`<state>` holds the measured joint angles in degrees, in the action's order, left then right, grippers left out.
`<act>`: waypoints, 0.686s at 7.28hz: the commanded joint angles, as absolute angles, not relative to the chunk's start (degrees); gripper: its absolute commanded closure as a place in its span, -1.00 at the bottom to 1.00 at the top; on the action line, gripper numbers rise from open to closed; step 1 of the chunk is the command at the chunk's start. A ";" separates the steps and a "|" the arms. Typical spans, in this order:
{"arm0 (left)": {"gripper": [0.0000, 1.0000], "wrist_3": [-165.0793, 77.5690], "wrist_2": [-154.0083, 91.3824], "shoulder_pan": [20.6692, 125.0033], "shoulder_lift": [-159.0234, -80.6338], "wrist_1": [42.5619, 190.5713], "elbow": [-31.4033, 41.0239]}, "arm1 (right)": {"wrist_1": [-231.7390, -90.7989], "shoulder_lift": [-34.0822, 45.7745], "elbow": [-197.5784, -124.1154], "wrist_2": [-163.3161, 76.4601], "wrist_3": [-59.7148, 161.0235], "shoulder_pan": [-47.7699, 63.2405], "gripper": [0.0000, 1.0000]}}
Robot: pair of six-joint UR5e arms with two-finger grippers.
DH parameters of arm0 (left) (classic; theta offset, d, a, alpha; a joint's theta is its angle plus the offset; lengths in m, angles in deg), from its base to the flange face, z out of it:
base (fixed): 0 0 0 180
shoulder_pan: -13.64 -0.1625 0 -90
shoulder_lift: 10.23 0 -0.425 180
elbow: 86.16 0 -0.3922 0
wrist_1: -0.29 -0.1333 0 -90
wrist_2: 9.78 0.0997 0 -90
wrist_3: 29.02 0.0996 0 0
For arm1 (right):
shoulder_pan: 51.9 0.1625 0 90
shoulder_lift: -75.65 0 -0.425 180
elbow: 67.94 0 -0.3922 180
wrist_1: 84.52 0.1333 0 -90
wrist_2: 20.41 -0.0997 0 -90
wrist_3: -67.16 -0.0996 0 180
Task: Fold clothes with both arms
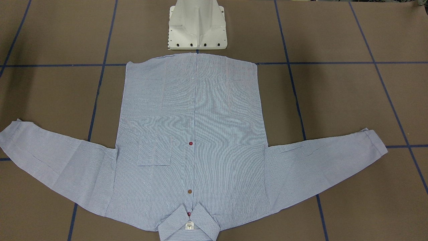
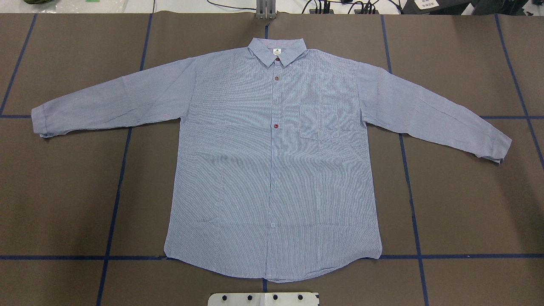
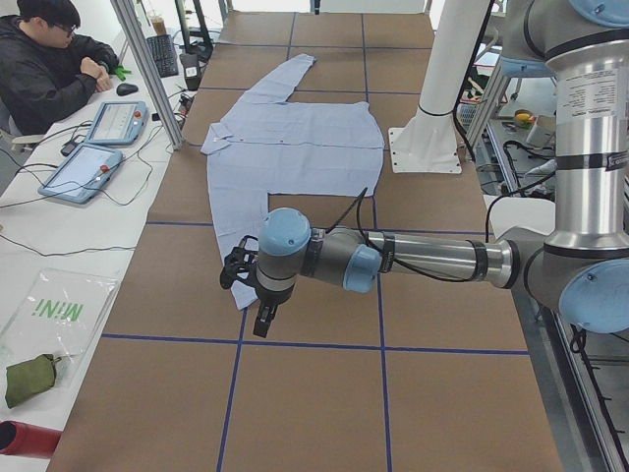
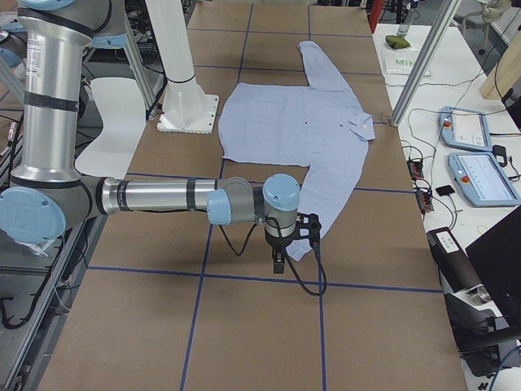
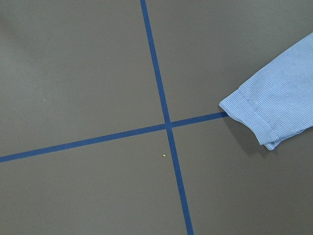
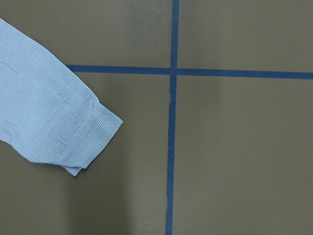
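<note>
The clothes are one light blue striped shirt [image 2: 272,170], lying flat and buttoned on the brown table, collar [image 2: 277,50] at the far side, both sleeves spread out sideways. From the front it shows as the same spread shirt [image 1: 194,134]. My left gripper [image 3: 263,324] hangs above the table by the left sleeve's end; the left wrist view shows that cuff [image 5: 259,117] and no fingers. My right gripper [image 4: 279,259] hangs by the other sleeve's end, whose cuff [image 6: 83,137] shows in the right wrist view. I cannot tell whether either gripper is open or shut.
The white pedestal base [image 1: 197,26] stands just behind the shirt's hem. Blue tape lines [image 2: 114,204] cross the brown table. A person [image 3: 49,69] sits at a side desk with tablets [image 3: 84,172].
</note>
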<state>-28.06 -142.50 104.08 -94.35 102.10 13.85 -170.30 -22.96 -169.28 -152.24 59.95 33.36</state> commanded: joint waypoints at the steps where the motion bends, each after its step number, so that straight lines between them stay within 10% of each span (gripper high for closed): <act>1: -0.99 -28.14 -142.67 104.08 -94.35 103.11 14.04 | -170.22 -22.87 -169.28 -152.15 59.95 33.36 -1.00; 5: -0.99 -27.89 -142.32 104.60 -96.98 108.27 15.43 | -155.50 -22.43 -169.19 -151.72 59.33 33.36 -1.00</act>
